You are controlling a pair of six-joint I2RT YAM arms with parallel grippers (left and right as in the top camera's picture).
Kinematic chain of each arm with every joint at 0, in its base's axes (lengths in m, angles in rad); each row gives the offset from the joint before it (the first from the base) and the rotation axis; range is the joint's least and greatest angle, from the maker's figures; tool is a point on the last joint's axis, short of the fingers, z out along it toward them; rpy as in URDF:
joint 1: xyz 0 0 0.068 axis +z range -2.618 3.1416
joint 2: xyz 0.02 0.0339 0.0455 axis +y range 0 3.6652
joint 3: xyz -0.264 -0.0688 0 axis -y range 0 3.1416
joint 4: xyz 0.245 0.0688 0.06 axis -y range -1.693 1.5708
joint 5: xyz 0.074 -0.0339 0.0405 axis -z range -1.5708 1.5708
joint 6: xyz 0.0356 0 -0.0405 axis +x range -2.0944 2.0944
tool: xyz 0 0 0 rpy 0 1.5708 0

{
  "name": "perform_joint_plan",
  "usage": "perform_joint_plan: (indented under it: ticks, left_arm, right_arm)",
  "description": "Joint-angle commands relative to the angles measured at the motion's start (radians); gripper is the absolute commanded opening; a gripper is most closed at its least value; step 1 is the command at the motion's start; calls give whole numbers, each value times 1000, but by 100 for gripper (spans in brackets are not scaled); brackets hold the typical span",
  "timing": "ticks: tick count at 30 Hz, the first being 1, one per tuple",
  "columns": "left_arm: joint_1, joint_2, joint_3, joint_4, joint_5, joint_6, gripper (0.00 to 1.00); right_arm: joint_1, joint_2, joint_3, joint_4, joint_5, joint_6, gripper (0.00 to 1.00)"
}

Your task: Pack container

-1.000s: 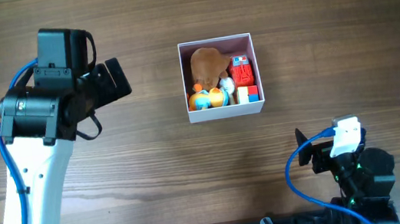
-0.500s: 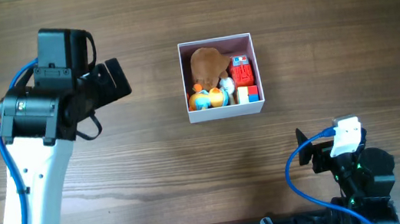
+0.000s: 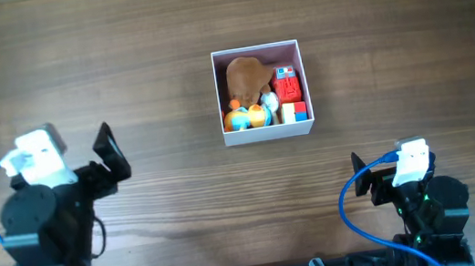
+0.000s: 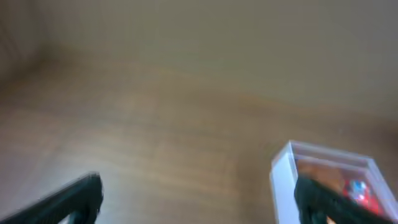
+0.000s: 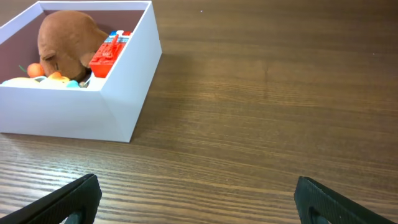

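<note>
wood tabletop (image 3: 160,33), left hand (image 3: 112,154) high, right hand (image 3: 363,179) low

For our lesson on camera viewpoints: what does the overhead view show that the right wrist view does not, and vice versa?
Only overhead: the left arm and right arm. Only right wrist: how wide the right fingers stand apart. Both: the container, its brown plush toy, red toy, and the wooden table.

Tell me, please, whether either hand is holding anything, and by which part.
Nothing is held. The left hand and the right hand are both open with nothing between their fingers, and both are apart from the container.
</note>
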Motion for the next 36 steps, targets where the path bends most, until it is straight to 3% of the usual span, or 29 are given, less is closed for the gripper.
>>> perform_joint_plan:
  ticks: [1,4,9,15,21,36]
  left_arm:
    - [27,-182,-286,185,105,47,100]
    - [90,-362,-525,321,196,47,100]
    - [102,-529,-670,325,201,47,100]
    - [101,-557,-695,304,195,47,100]
    - [101,-557,-703,122,194,47,100]
    - [101,-557,-703,103,194,47,100]
  right_arm:
    - [2,-10,-6,-2,17,-5,100]
    - [2,-10,-6,-2,17,-5,100]
    - [2,-10,-6,-2,17,-5,100]
    - [2,-10,-6,-2,17,-5,100]
    - [2,-10,-6,-2,17,-5,100]
    - [2,-10,-6,-2,17,-5,100]
